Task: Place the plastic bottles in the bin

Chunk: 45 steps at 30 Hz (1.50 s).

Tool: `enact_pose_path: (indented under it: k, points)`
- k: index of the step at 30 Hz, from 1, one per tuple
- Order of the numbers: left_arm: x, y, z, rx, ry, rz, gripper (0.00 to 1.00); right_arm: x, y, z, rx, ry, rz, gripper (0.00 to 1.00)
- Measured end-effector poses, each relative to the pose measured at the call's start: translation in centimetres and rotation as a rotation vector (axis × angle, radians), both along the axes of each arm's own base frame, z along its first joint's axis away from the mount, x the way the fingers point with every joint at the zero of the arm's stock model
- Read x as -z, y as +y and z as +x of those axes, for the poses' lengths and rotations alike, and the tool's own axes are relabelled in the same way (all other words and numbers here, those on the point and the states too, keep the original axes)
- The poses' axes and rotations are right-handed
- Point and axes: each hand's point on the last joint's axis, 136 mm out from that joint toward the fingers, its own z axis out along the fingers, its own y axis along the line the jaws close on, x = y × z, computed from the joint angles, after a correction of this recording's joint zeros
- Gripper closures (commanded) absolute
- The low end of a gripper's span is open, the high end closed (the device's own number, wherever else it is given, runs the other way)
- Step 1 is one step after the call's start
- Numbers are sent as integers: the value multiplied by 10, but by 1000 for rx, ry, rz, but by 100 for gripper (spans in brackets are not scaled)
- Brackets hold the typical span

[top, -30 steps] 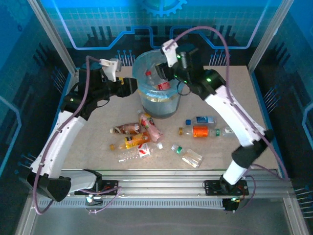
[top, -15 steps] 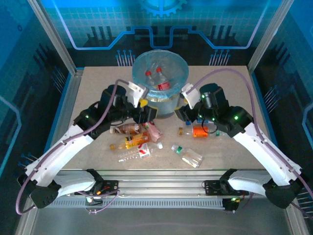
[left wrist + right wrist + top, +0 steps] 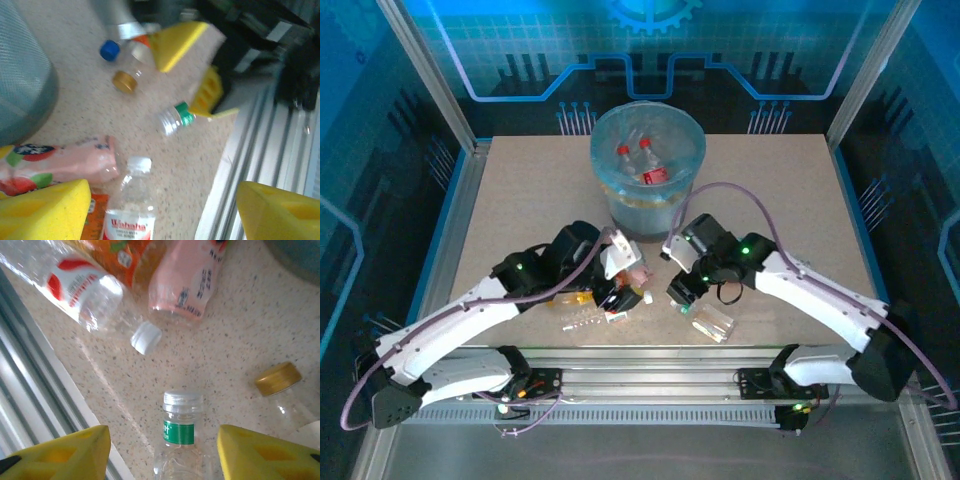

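While both arms lean in low over the near half of the table (image 3: 520, 180), the bin (image 3: 645, 215) stands at the far middle, and two red-capped bottles (image 3: 642, 165) are lying inside it. Here's the left gripper (image 3: 620, 285) (image 3: 162, 200), its yellow fingers spread wide and gripping nothing. Below it lies a white-capped bottle (image 3: 131, 210) (image 3: 90, 290) with a red-and-white label, beside a pink bottle (image 3: 65, 162) (image 3: 187, 280).

And the right gripper (image 3: 682, 292) (image 3: 165, 450) is only partly open. It hovers above a clear bottle with a green band (image 3: 180, 440) (image 3: 175, 119), clear of it as far as I can see.

A gold-capped bottle (image 3: 278, 378) (image 3: 124, 81) lies just beyond, and a blue-capped one (image 3: 109, 50) sits near it, towards the bin.
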Motion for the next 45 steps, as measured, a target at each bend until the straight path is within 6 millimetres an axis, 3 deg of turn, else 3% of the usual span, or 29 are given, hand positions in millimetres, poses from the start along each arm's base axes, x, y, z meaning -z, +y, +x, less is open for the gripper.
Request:
enact_pose_path:
  k: [6,12,20,32,45]
  points:
    - [31,5,-39,195,-35,42,14,45,-4,0,-2,83,-153,37]
    - [38,4,-48,265,-76,43,13,68,-4,-3,-27,121,-247,36]
    - [37,2,-47,287,-107,45,13,79,0,6,-33,118,-308,36]
    - [37,2,-48,294,-107,45,13,105,-4,2,-56,160,-408,38]
    - [36,2,-48,286,-100,42,17,107,-7,2,-57,160,-426,58]
